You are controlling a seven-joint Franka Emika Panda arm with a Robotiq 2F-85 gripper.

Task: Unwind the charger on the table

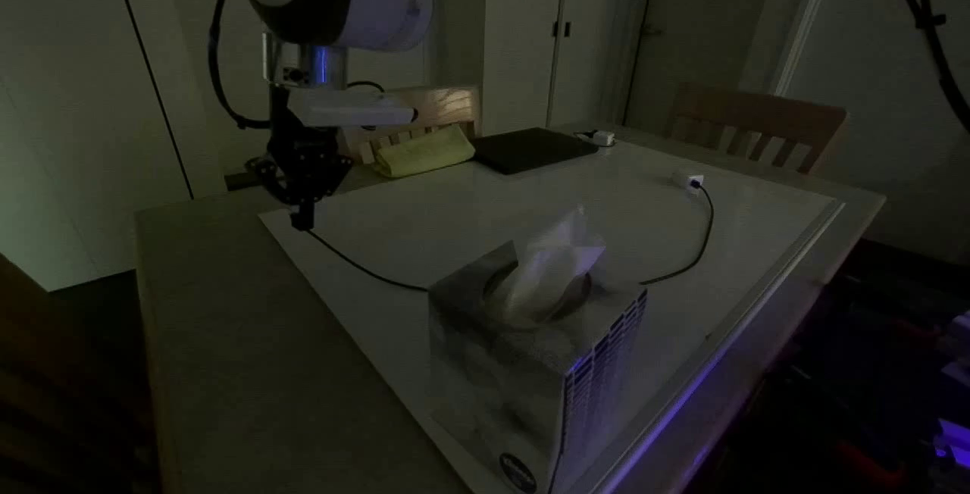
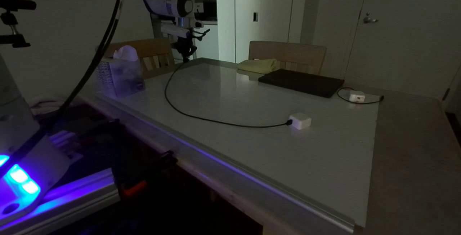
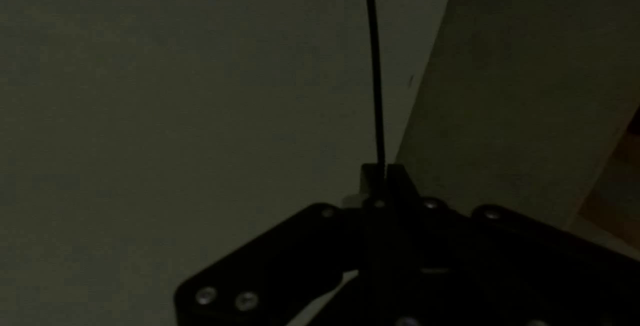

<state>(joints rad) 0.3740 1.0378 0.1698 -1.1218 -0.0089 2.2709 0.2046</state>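
Charger (image 2: pixel 300 120), its white plug block (image 1: pixel 684 177) on the table (image 2: pixel 324 170), black cable (image 2: pixel 230 124) curving across the top to the end effector (image 1: pixel 303 215), clenched on that cable; tissue box (image 1: pixel 492 373) bearing a dark oval label (image 1: pixel 517 473), lettering too dim to read.

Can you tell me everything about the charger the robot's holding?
It has a boxy white block that looks plastic, resting on the table. A thin black cable plugs into its side and bends in one wide curve, uncoiled, over to the gripper, which pinches it. I can't see whether the cable's tip is in there.
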